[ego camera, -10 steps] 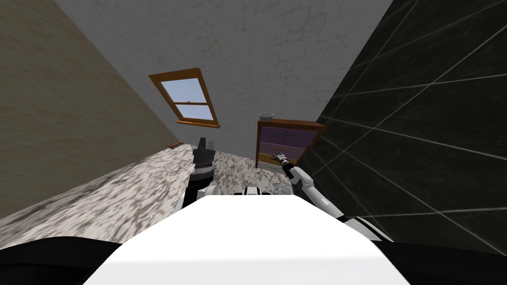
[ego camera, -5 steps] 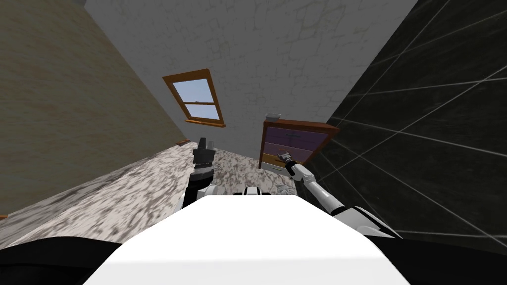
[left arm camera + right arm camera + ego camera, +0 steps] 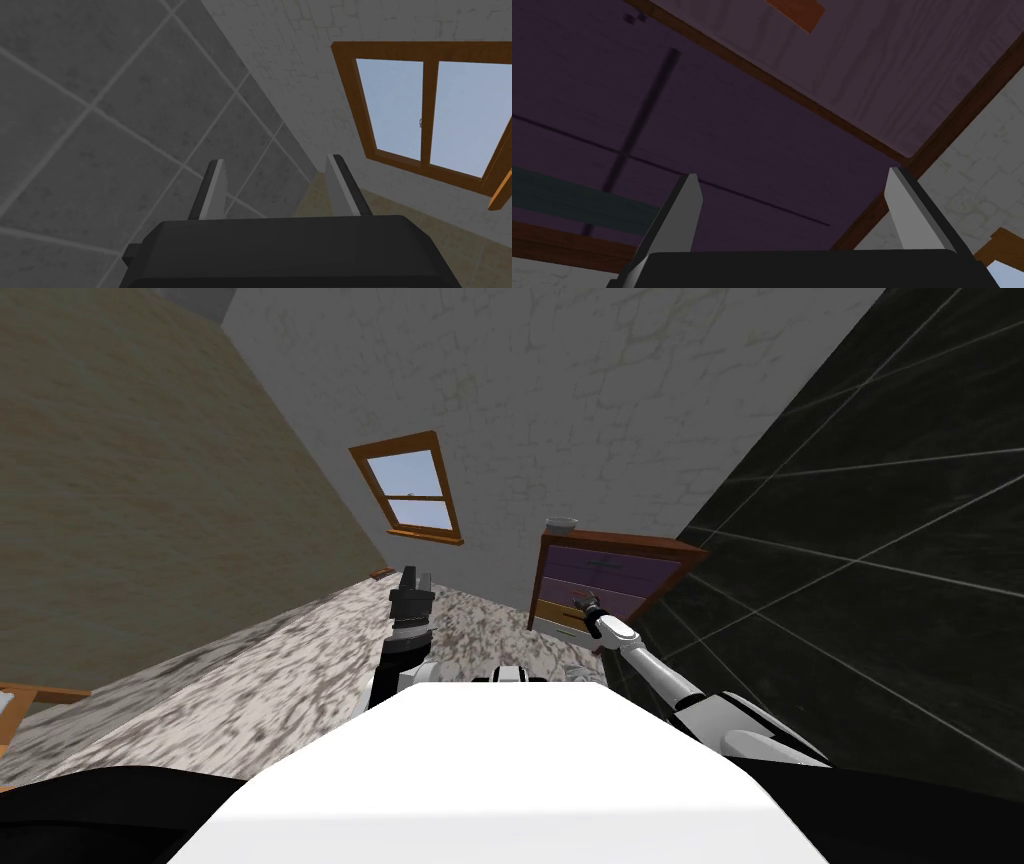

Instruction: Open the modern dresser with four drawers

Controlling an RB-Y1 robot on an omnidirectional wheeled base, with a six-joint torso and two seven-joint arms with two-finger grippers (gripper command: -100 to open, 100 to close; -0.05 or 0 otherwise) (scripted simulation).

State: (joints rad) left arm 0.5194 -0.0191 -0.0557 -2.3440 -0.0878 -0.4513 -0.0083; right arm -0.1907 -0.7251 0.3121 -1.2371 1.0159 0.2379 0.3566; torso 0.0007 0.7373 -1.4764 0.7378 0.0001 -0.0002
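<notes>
The dresser [image 3: 612, 576] stands against the grey wall, a brown frame with purple drawer fronts and a paler bottom drawer. My right arm reaches out to it, and the right gripper [image 3: 583, 606] is just in front of the lower drawers. In the right wrist view the purple drawer fronts [image 3: 752, 125] are close ahead, with a thin dark bar handle [image 3: 643, 114] off to one side of the fingers. That gripper [image 3: 794, 210] is open and holds nothing. My left gripper [image 3: 413, 580] is raised in front of my chest, away from the dresser, and its fingers [image 3: 214, 190] stand open with nothing between them.
A small grey bowl [image 3: 561, 525] sits on the dresser's top. A dark tiled wall [image 3: 860, 538] runs close along the dresser's right side. A wood-framed window [image 3: 410, 485] is left of the dresser. Speckled floor [image 3: 250, 678] spreads to the left, with a wooden piece [image 3: 30, 698] at the edge.
My view has swung, so the window and dresser sit further right. My right arm has stretched out and its gripper is nearer the drawer fronts. The left arm has stayed still.
</notes>
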